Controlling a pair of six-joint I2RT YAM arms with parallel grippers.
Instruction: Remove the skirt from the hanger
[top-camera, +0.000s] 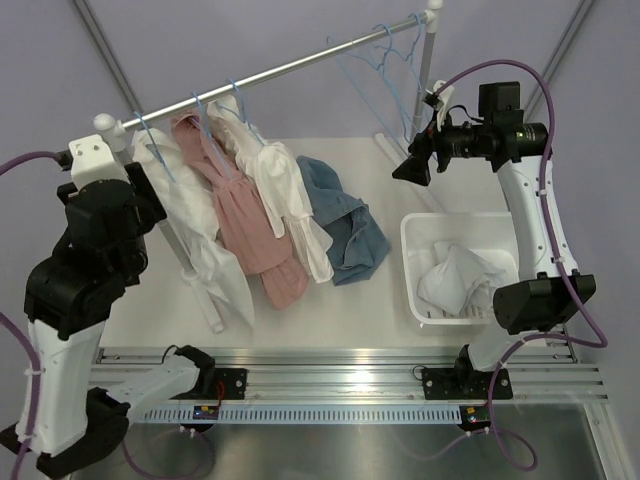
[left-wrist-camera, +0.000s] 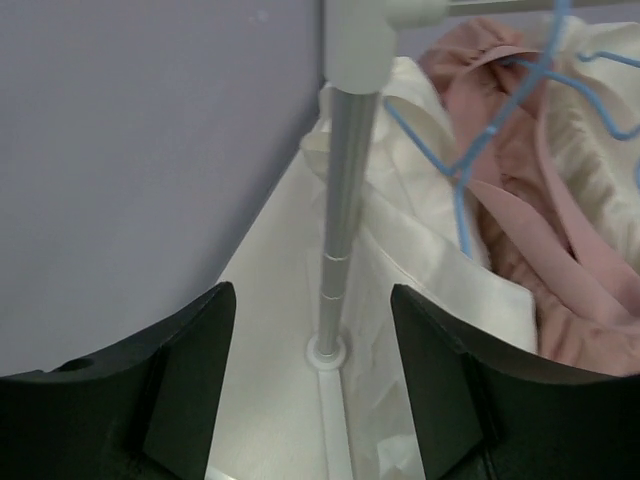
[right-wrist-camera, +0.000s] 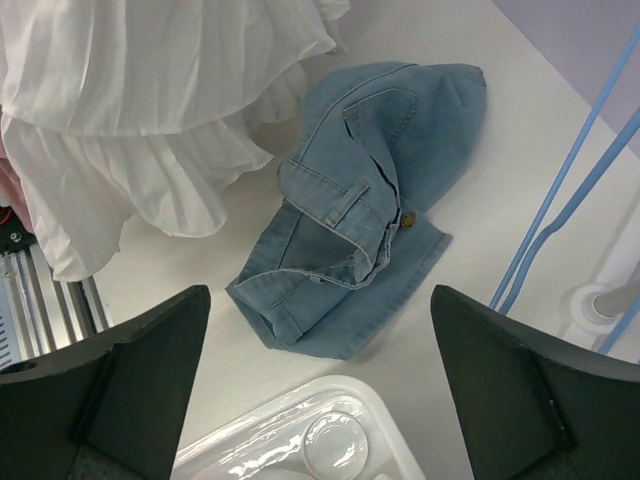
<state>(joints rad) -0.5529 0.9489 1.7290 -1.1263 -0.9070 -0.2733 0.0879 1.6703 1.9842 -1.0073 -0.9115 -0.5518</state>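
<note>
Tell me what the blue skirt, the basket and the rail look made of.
Blue skirt: denim, likely cotton, judging by the faded weave, stitched seams and belt loop.
Basket: white glossy plastic, going by its moulded rim.
Rail: probably metal, given the bright silvery sheen.

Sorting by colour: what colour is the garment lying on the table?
Light blue; the garment shows best in right wrist view.

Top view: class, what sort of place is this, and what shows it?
Likely a robot lab bench staged as a laundry corner: a clothes rail, a basket, plain tent-like walls.
</note>
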